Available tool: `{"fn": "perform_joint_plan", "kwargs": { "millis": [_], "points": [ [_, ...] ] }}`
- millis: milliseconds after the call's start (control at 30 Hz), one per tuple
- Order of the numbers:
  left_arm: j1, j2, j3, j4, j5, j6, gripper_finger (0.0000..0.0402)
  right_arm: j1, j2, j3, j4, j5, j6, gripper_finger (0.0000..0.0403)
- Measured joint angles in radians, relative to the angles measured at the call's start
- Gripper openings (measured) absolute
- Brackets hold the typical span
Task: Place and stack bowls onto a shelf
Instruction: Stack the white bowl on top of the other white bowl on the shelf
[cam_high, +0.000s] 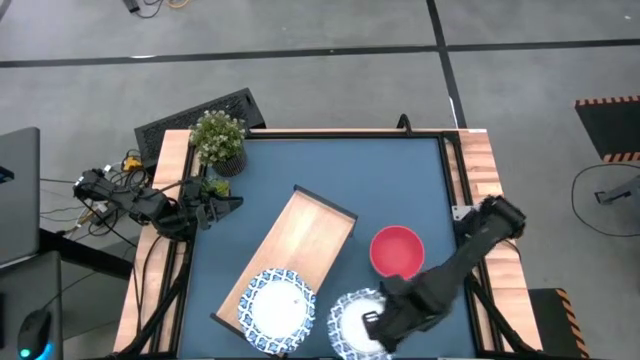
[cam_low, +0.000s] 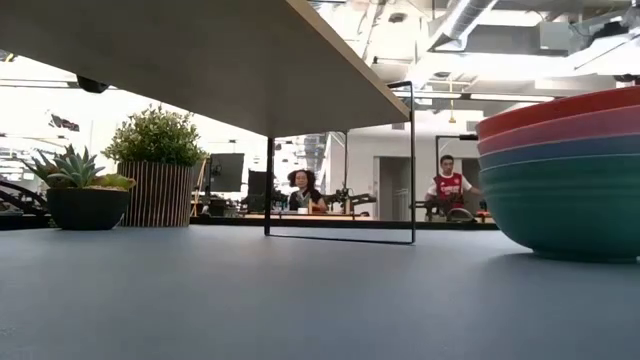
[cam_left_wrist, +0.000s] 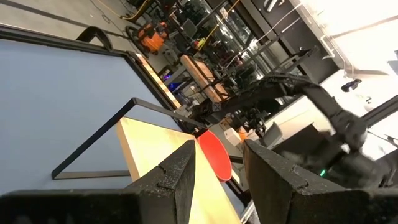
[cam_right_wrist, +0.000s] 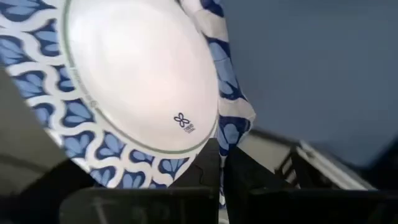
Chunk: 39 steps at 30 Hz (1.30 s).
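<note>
The light wooden shelf (cam_high: 300, 250) lies slantwise across the table; in the low view its board (cam_low: 200, 60) passes overhead on a thin dark frame. One blue-and-white bowl (cam_high: 277, 300) sits on the shelf's near end. A second blue-and-white bowl (cam_high: 352, 322) is beside it near the table's near edge, with my right gripper (cam_high: 378, 325) shut on it. A stack of plain bowls, red on top (cam_high: 397, 250), then pink, grey-blue and teal (cam_low: 570, 170), stands on the table right of the shelf. My left gripper (cam_high: 225, 205) waits open at the table's left side by the plants. My right gripper (cam_right_wrist: 222, 162) pinches the blue-and-white bowl by its patterned rim (cam_right_wrist: 225, 134) between its two fingers, coming from the table's right side. The bowl stands tilted in front of the wrist camera, its white face (cam_right_wrist: 137, 74) turned toward it. Whether it is clear of the table I cannot tell.
Two potted plants, a leafy one (cam_high: 217, 140) and a small succulent (cam_high: 215, 187), stand at the table's far left corner. Bare blue tabletop (cam_high: 400, 180) lies toward the far right. People sit in the room beyond (cam_low: 447, 190).
</note>
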Motion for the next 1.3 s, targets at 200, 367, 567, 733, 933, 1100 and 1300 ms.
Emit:
{"fn": "perform_joint_plan", "kwargs": {
  "millis": [200,367,567,733,933,1100,1300],
  "points": [
    [0.000,0.000,0.000,0.000,0.000,-0.009,0.0121,0.080,-0.108,0.124,-0.142,0.070,0.066,0.0023],
    [0.000,0.000,0.000,0.000,0.000,0.002,0.0121,0.089,-0.173,0.194,-0.219,0.224,0.067,0.0023],
    [0.000,0.000,0.000,0.000,-0.001,0.001,0.0121,-0.075,-0.155,0.209,-0.114,0.339,-0.195,0.0023],
    [0.000,0.000,0.000,0.000,0.000,-0.014,0.0121,-0.225,-0.103,0.209,0.126,0.269,-0.535,0.0023],
    [0.000,0.000,0.000,0.000,-0.001,-0.015,0.0121,-0.352,-0.039,0.209,0.251,0.138,-0.755,0.0023],
    [0.000,0.000,0.000,0.000,-0.001,-0.019,0.0121,-0.385,0.009,0.208,0.312,0.050,-0.808,0.0023],
    [0.000,0.000,0.000,0.000,-0.001,-0.024,0.0121,-0.380,0.008,0.208,0.354,0.026,-0.815,0.0023]
  ]
}}
